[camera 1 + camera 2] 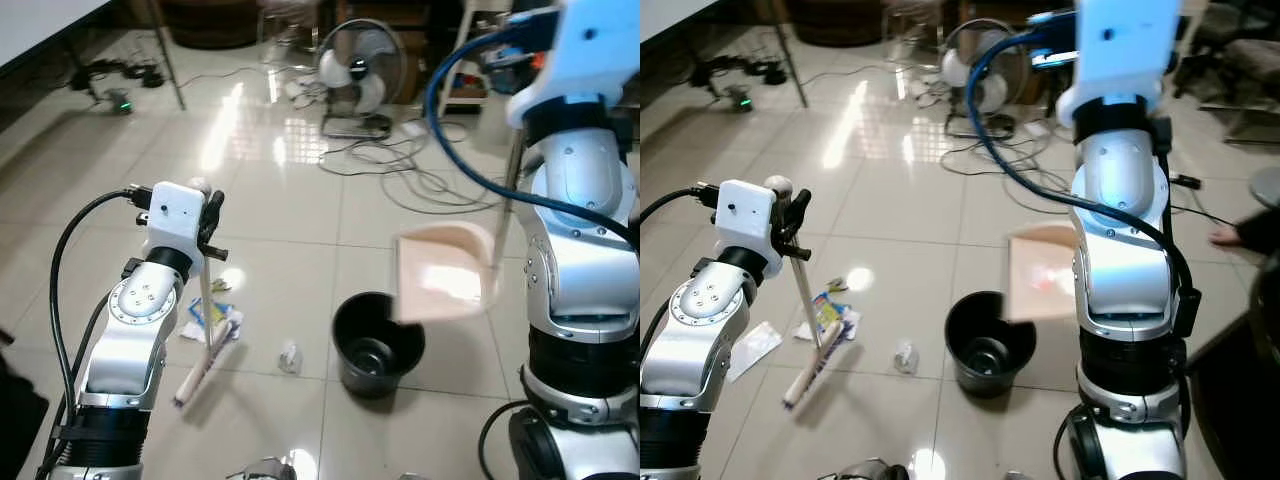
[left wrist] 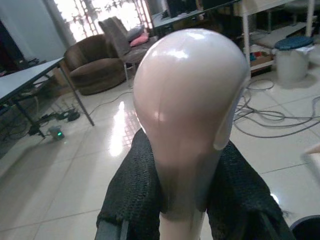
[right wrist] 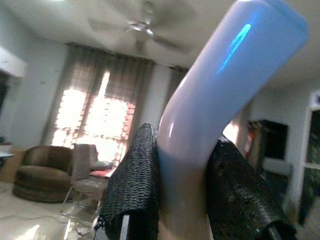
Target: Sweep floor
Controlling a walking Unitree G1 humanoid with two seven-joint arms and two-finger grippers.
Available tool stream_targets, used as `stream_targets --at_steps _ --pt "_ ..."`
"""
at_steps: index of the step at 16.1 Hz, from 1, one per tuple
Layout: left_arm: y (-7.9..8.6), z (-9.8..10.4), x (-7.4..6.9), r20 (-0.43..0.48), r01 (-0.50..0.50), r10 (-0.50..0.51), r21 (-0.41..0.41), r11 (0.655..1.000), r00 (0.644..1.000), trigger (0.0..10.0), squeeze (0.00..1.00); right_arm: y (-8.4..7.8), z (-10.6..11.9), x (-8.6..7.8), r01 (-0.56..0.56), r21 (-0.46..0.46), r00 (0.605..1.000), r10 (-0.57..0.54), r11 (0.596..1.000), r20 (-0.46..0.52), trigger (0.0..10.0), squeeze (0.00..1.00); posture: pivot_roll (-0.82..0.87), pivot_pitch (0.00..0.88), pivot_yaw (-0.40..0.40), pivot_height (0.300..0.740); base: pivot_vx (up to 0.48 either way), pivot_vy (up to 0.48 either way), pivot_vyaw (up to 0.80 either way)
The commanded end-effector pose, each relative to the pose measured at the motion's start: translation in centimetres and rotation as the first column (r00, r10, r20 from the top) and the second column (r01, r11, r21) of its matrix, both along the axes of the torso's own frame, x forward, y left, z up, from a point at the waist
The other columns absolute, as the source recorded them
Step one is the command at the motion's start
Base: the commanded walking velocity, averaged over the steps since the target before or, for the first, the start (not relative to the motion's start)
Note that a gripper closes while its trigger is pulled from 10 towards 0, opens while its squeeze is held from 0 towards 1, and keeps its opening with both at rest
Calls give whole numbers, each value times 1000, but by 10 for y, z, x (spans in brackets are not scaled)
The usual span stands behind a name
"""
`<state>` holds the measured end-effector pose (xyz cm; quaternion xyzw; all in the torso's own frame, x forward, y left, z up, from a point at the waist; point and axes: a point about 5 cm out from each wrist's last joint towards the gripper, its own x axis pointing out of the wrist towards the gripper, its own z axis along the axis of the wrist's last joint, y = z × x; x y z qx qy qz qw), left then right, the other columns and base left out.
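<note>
Left gripper is clamped on the rounded top of the broom handle; both black fingers press its sides. The broom slants down to the tile floor, with its head at about 9 o'clock from the black bin. Right gripper is clamped on the blue dustpan handle. The dustpan hangs tilted over the bin's rim, at about 1 o'clock from the bin mouth.

Trash left on the floor: wrappers touching the broom head, a crumpled scrap between broom and bin at about 9 o'clock from the bin, and a flat paper at about 9 o'clock from the broom head.

Risks as I read them:
- The dustpan sits partly outside the bin's rim. Tipping it further could spill its contents onto the tile at 1 to 3 o'clock. I can't tell if the pan holds anything.
- The left grip is at the knob only, so there is little leverage. A hard push could make the handle pivot or slip in the fingers.
- The bin is light and stands free. A broom stroke toward 3 o'clock could knock or tip it.
- Cables lie at 12 o'clock near the fan. Stepping that way risks a snag.
- A person's foot is at 3 o'clock from the right arm, so keep swing clearance.
</note>
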<state>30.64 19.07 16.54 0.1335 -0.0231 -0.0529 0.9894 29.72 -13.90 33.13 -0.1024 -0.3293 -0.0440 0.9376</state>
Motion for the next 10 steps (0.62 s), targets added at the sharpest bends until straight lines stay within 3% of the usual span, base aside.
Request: stream_targets --at_steps 1,5,8,10 --pt "-1 12 -2 57 4 -5 18 1000 998 10000 0 3 -5 -2 -45 116 999 46 992 -6 10000 0 -16 28 30 740 0 315 0" --pt "2 9 -8 55 -16 15 25 1000 998 10000 0 8 -13 0 -133 269 989 147 954 -33 10000 0 -2 32 4 740 0 313 0" --pt "7 9 -10 50 -35 34 37 999 998 10000 0 11 -17 1 -180 294 980 199 939 -33 10000 0 5 35 6 740 0 314 0" --pt "6 9 -9 47 -23 21 54 998 999 10000 0 10 -34 2 -166 305 977 198 938 -78 10000 0 8 37 9 740 0 313 0"
